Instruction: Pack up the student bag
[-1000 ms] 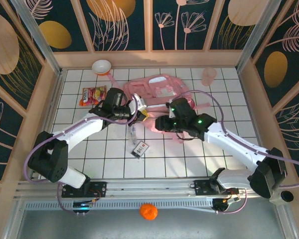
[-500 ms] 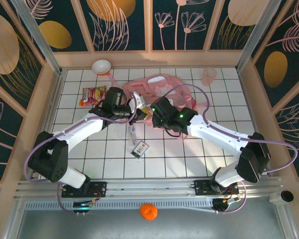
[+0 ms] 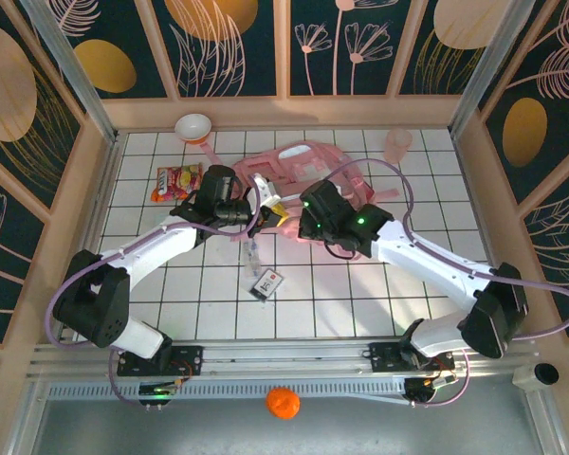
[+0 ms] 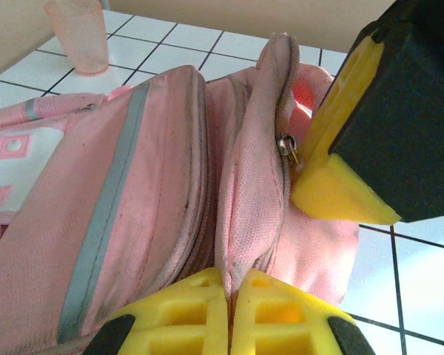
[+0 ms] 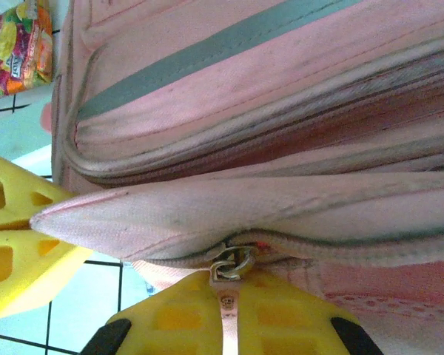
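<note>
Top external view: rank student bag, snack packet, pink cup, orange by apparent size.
1. student bag: clearly largest, even partly covered.
2. snack packet.
3. pink cup and orange: these look about alike, and their distance to the camera may differ, so they are left unranked.

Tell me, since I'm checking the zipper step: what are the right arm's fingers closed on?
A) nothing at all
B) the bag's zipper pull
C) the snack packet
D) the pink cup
B: in the right wrist view, the right arm's fingers are pressed together on the metal zipper pull of the student bag.
</note>
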Available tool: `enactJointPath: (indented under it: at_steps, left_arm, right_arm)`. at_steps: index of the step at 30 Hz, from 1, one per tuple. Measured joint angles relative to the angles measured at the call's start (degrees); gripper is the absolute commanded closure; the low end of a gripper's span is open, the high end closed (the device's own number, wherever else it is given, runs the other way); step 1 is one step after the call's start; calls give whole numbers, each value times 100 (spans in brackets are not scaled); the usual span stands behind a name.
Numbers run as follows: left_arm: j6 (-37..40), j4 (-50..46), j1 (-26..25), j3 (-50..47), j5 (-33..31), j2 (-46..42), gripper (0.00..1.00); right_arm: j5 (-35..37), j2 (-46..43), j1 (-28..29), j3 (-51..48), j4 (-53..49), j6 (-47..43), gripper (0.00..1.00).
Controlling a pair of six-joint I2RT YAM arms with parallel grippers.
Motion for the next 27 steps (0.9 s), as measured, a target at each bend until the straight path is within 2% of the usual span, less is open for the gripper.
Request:
enactJointPath:
  at_steps: [7,13,18,19,23,25,27]
  left_arm:
    - [55,-26,-17,0,-57,0,100]
    - [138,-138,-70,0,-153,0,100]
    - [269,-302,-59,-4,-87,0,100]
    - [341,-367,-46,-4,-20,0,97]
    - [697,-621,-63,0,177,-2,61]
    - [846,-671,-133,39,173,-17,49]
    - [1021,-713,-264,129,151,-20,44]
  right_arm:
    - [-310,-116,-234,-90,-42,-55,100]
    - [-1235,-492,-822,-507,-11,-540,100]
    - [-1943,-553,-1034,-693,114,-863,100]
    - [-2063,-553,-1056,-737,142,-907,100]
    - [-2452,-553,-1086,-863,219,-997,100]
    - [-2590,-551,-1091,-909,214,-1062,100]
    - [-2710,-546,-1091,-949,203,-1132,100]
